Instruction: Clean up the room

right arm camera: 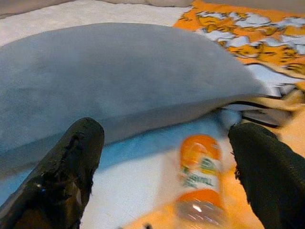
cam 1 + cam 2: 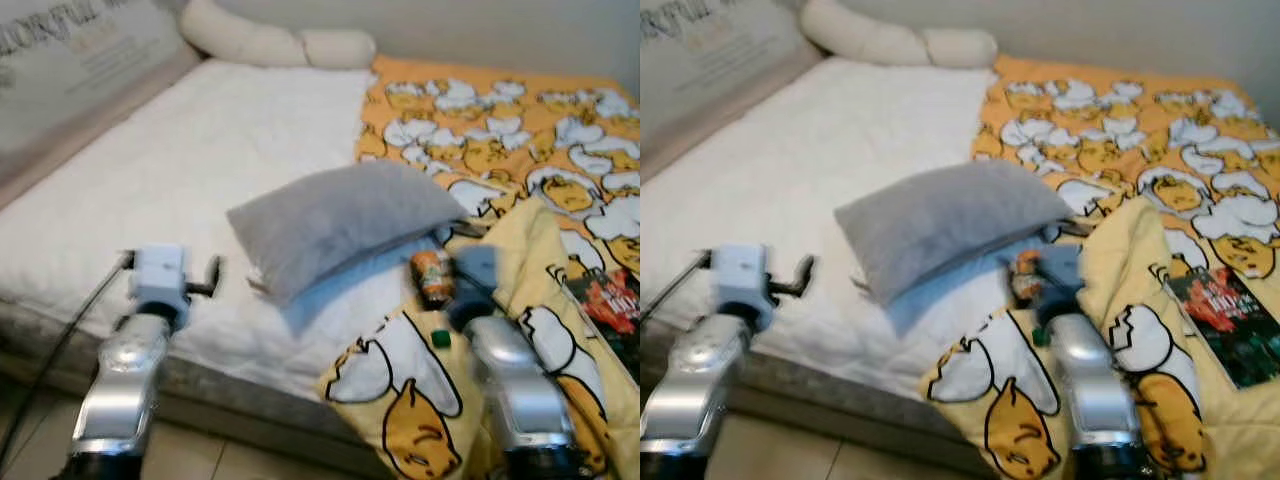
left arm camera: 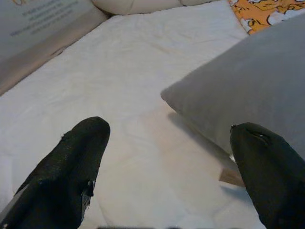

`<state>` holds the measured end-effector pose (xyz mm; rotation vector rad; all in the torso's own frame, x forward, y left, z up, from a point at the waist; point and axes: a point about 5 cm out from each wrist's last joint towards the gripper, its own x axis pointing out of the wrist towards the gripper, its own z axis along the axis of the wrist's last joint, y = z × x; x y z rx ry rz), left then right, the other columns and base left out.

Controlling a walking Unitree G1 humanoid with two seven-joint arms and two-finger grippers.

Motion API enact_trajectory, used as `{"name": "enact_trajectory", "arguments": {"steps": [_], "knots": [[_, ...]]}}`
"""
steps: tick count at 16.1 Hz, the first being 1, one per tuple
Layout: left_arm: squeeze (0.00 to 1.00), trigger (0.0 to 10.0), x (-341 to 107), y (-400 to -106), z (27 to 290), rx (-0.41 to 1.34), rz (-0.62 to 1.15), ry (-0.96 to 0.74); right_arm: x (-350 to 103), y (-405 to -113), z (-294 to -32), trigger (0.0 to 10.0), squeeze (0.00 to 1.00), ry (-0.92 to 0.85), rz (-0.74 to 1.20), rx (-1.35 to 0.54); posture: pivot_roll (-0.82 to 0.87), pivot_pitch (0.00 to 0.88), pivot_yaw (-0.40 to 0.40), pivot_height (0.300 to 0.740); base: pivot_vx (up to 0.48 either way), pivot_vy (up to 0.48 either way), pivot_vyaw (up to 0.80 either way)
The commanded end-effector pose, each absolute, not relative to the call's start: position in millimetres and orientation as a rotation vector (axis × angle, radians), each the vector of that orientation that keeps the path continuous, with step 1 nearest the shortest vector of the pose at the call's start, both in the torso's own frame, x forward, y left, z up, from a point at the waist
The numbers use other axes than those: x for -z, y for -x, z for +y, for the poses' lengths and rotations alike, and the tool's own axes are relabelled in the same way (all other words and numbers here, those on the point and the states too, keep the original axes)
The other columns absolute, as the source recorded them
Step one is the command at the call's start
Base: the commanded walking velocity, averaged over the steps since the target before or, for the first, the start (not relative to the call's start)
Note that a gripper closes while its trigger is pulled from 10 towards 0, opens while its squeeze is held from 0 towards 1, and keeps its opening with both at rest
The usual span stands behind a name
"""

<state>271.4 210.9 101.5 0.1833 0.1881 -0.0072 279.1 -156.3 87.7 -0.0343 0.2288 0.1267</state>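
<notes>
A small plastic bottle with an orange label [image 1: 200, 179] lies on the bed [image 2: 200, 170] by the grey pillow's [image 2: 340, 225] near right edge. It lies between the right gripper's [image 1: 164, 164] spread fingers [image 1: 71, 167], nearer the right one. The left gripper [image 3: 169, 167], fingers apart, hovers over white mattress left of the pillow.

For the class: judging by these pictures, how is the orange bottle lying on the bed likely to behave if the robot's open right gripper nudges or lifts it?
The orange bottle lies on its side on soft bedding beside the grey pillow, so a nudge would probably roll it. Its smooth, rounded body may slip between the fingers of the right gripper. It looks small, so likely light, though how full it is cannot be told.
</notes>
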Motion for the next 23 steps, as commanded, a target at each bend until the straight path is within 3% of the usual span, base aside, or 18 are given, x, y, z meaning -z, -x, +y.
{"name": "enact_trajectory", "arguments": {"steps": [1,2,3,6,10,12,13,17,23], "knots": [[0.00,10.0,-104.9,-273.8,204.0,0.038,0.177,-0.203,-88.7,-281.1,-170.8,10.0,0.00,0.065,0.246,-0.069,-0.09,0.000,0.024,0.740,0.311,0.000,0.00],[0.00,10.0,-105.9,-273.4,201.9,0.081,0.181,-0.217,-84.4,-281.3,-176.2,10.0,0.91,0.036,0.280,-0.028,-0.09,0.000,0.019,0.740,0.000,0.000,0.00],[0.00,10.0,-106.7,-272.8,200.7,0.118,0.188,-0.233,-81.5,-282.2,-179.0,10.0,1.00,0.004,0.303,-0.005,-0.09,0.000,0.021,0.740,0.000,0.000,0.00],[0.00,10.0,-109.4,-270.2,200.4,0.222,0.211,-0.292,-74.6,-294.9,-176.7,10.0,1.00,0.032,0.367,-0.032,-0.08,0.000,0.025,0.740,0.000,0.000,0.00],[0.00,10.0,-112.6,-260.5,199.7,0.409,0.285,-0.384,-62.3,-334.9,-180.3,10.0,1.00,0.083,0.535,-0.031,-0.04,0.000,0.028,0.740,0.000,0.000,0.00],[0.00,10.0,-113.2,-258.9,201.6,0.423,0.308,-0.404,-55.6,-338.3,-179.5,10.0,1.00,0.093,0.594,-0.038,-0.03,0.000,0.030,0.740,0.000,0.000,0.00],[0.00,10.0,-113.1,-254.6,203.0,0.461,0.337,-0.417,-46.3,-337.3,-180.4,10.0,0.00,0.144,0.666,-0.035,-0.01,0.000,0.030,0.740,0.000,0.000,0.00],[0.00,10.0,-115.9,-248.5,205.3,0.486,0.363,-0.426,-31.2,-329.5,-190.3,10.0,0.00,0.270,0.749,0.021,0.00,0.000,0.023,0.740,0.000,0.000,0.00],[0.00,10.0,-119.6,-245.9,205.8,0.501,0.384,-0.424,-11.1,-312.5,-200.4,10.0,0.00,0.186,0.829,0.097,0.00,0.000,0.023,0.740,0.000,0.000,0.00]]}}
